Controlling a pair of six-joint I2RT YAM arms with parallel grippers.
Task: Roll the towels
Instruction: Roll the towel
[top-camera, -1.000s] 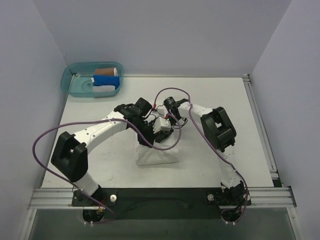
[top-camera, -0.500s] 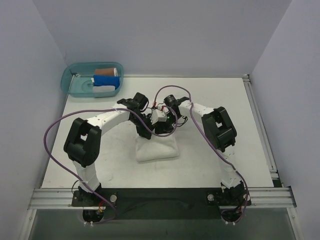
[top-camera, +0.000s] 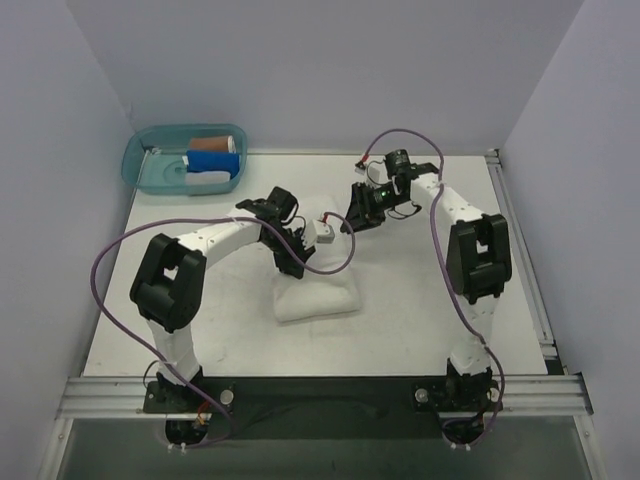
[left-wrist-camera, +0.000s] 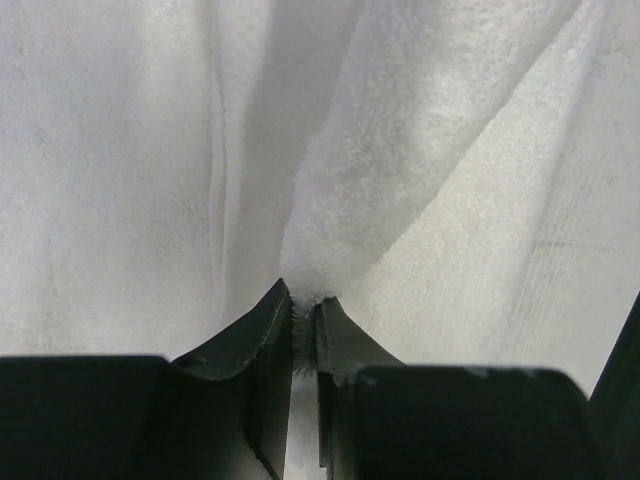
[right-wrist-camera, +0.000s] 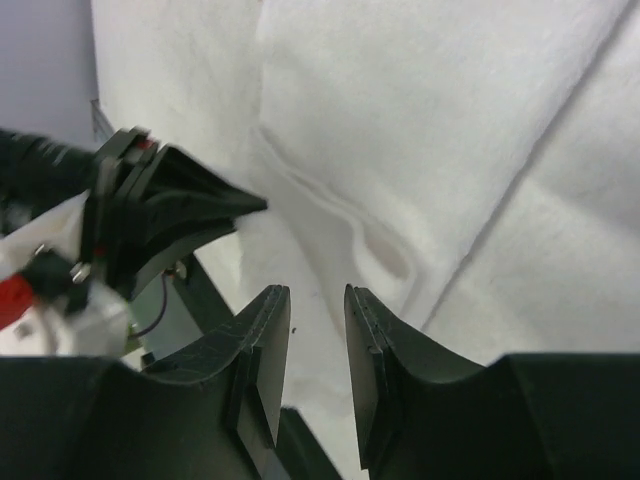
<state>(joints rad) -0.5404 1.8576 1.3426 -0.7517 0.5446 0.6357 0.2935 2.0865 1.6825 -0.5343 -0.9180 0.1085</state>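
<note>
Plainly, left gripper (left-wrist-camera: 303, 305) pinches a towel (left-wrist-camera: 420, 150) fold; right gripper (right-wrist-camera: 312, 295), parted, seemingly hangs clear.

The white table (top-camera: 420, 290) carries 1 folded white towel (top-camera: 315, 295) mid-table and a teal bin (top-camera: 135, 165) at its far-left corner
</note>
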